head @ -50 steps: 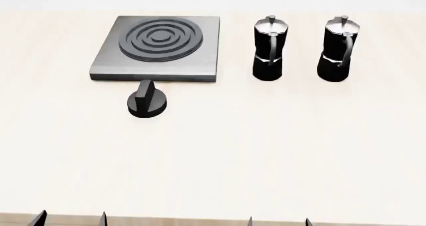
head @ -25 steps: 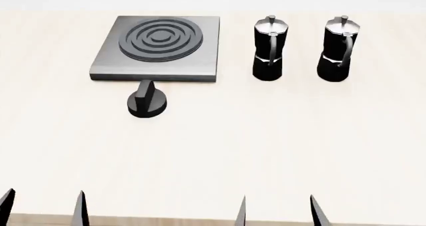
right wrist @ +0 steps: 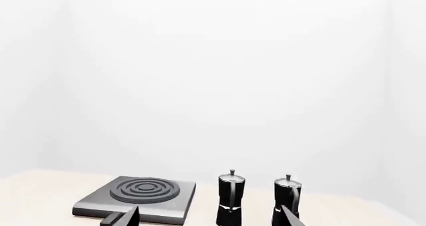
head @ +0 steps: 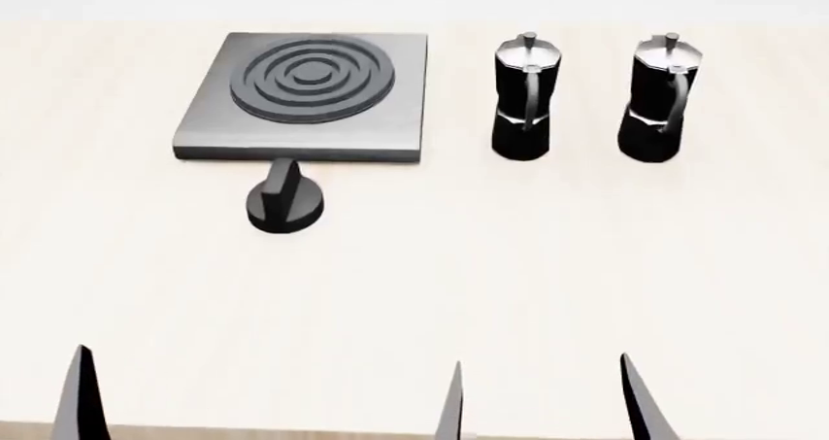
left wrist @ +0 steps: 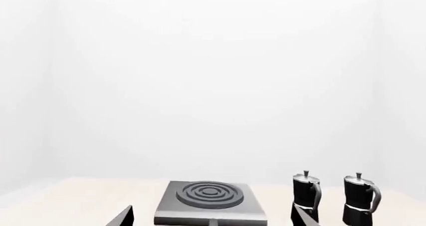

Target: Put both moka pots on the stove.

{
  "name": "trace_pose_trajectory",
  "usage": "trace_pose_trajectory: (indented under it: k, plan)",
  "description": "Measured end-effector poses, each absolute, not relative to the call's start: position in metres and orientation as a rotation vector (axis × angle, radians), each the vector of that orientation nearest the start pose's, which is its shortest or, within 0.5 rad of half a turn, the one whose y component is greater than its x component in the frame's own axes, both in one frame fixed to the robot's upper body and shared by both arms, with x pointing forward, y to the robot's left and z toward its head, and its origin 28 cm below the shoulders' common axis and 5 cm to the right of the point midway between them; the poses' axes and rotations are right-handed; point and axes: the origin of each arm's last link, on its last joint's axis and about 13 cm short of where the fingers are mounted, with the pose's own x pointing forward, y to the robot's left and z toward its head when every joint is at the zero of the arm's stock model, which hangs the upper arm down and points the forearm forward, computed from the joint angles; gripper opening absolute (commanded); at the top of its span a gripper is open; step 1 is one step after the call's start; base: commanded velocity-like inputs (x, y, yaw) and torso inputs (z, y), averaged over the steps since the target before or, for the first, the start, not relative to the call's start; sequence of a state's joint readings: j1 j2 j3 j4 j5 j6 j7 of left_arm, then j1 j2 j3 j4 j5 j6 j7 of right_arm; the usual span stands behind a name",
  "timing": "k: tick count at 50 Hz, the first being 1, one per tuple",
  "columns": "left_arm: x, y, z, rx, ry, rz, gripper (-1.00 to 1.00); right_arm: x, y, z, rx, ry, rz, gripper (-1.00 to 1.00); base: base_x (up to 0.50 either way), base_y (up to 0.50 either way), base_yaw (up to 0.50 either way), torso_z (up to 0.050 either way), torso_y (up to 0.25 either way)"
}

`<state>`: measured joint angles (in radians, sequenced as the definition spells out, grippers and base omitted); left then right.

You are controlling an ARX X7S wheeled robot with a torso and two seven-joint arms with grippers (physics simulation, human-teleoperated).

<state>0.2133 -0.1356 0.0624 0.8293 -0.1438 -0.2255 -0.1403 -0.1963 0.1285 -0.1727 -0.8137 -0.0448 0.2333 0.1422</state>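
Two moka pots stand upright on the pale surface, well ahead of both end effectors and not yet on the stove (head: 305, 95): the nearer moka pot (head: 523, 95) just right of the stove, the farther moka pot (head: 661, 95) beyond it, apart. The right end effector (head: 545, 401) shows two dark fingertips spread wide, nothing between them; it sits short of the pots and roughly in line with the gap between them. The left end effector (head: 84, 401) also shows two dark fingertips spread wide. A black knob (head: 285, 199) sits in front of the stove, between it and the left end effector. The pots look tall and narrow-waisted, so a glancing finger could tip one into its neighbour. Compared with half a second ago, the fingertips reach further onto the surface; pots, stove and knob are unmoved.
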Motion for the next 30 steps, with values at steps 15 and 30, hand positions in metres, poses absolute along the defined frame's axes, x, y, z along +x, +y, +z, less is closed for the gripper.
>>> trace_pose_trajectory:
  k: [15, 30]
  plan:
    - [0.1438, 0.2041, 0.1331, -0.057, -0.382, -0.038, 1.00, 0.1464, -0.0823, 0.1303, -0.065, -0.388, 0.055, 1.00, 0.22, 0.00, 0.00, 0.000, 0.000]
    - [0.1445, 0.2041, 0.1325, -0.053, -0.382, -0.037, 1.00, 0.1472, -0.0820, 0.1298, -0.062, -0.385, 0.057, 1.00, 0.21, 0.00, 0.00, 0.000, 0.000]
